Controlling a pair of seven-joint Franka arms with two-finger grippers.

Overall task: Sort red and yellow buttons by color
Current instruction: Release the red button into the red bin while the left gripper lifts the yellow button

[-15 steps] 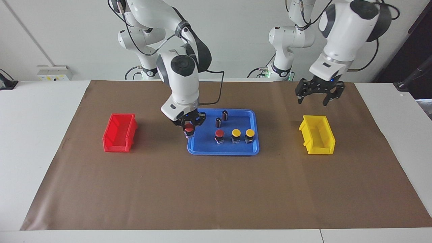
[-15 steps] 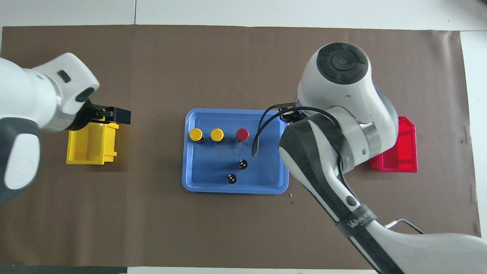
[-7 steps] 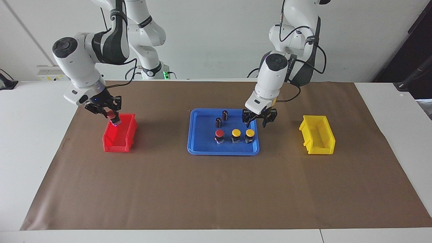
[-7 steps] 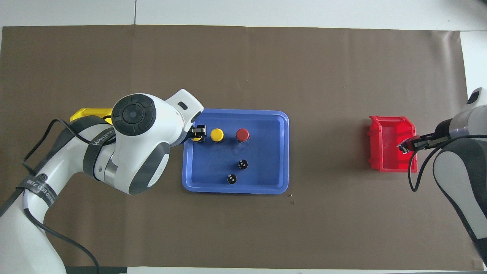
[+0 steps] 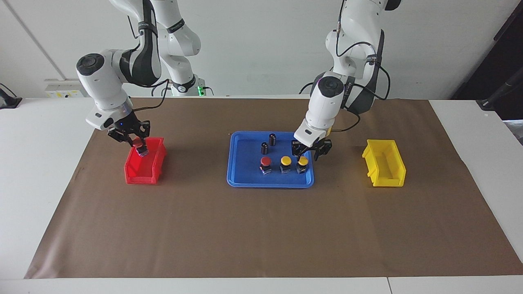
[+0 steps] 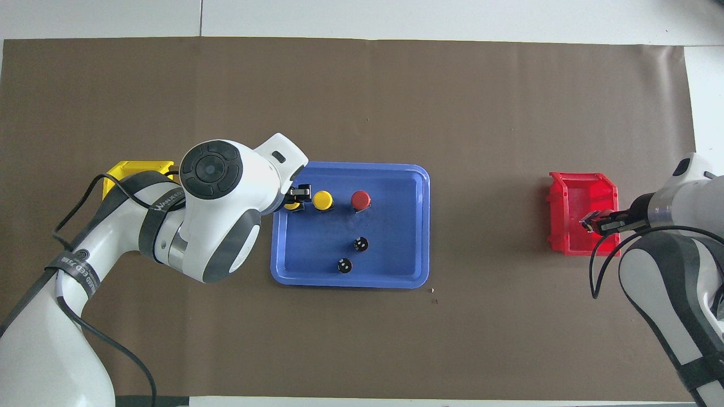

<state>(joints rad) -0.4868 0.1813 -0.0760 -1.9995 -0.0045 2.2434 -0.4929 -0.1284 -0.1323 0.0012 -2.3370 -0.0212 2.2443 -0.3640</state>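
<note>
right gripper (image 5: 139, 146) is holding a red button (image 5: 138, 143) over the red bin (image 5: 141, 173); left gripper (image 5: 303, 157) is straddling a yellow button (image 5: 302, 161), grip unconfirmed; light, rigid, likely slippery at the dome, best gripped by the block.

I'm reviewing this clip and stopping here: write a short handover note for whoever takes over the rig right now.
Right gripper: shut on a red button, over the red bin, not yet released.
Left gripper: down at the yellow button nearest the yellow bin; grasp unclear.
Blue tray: also holds one red button, one yellow button, two dark cylinders.
Done: none binned yet; yellow bin looks empty.
Left: all four.
</note>
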